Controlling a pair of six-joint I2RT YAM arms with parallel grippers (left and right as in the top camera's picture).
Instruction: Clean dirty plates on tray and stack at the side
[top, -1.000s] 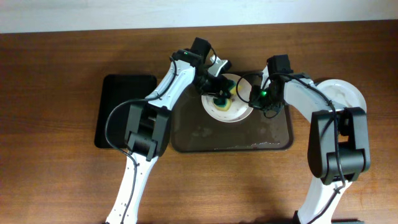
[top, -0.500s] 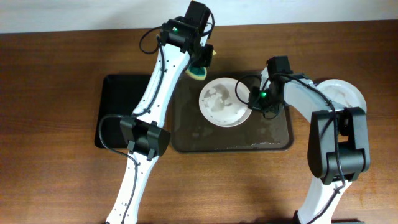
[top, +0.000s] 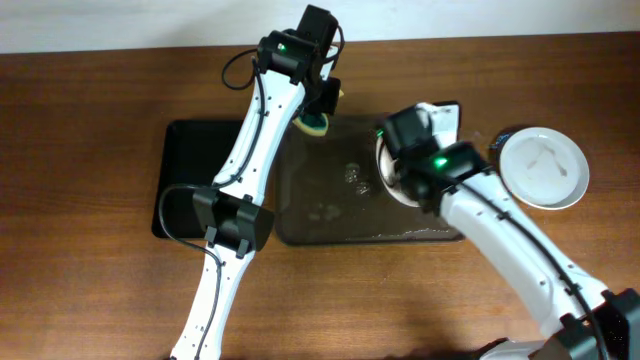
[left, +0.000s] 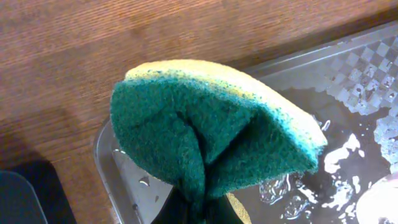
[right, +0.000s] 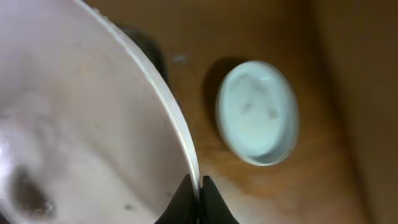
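My left gripper (left: 198, 214) is shut on a green and yellow sponge (left: 211, 130) and holds it over the far left corner of the wet brown-grey tray (top: 370, 228). The sponge also shows in the overhead view (top: 316, 122). My right gripper (right: 199, 186) is shut on the rim of a white plate (right: 81, 124), which is tilted. Overhead, that plate (top: 390, 180) is over the tray's right part, mostly hidden under my right arm. Another white plate (top: 543, 168) lies on the table to the right of the tray, also in the right wrist view (right: 257, 112).
A narrower black tray (top: 195, 175) lies left of the brown-grey tray. Water puddles (top: 352, 175) cover the tray floor. The table's far edge and a pale wall run along the top.
My left gripper lifted the sponge off the plate to the tray's far left corner. My right gripper raised and tilted the plate and carried it rightwards; the right arm swung across the tray.
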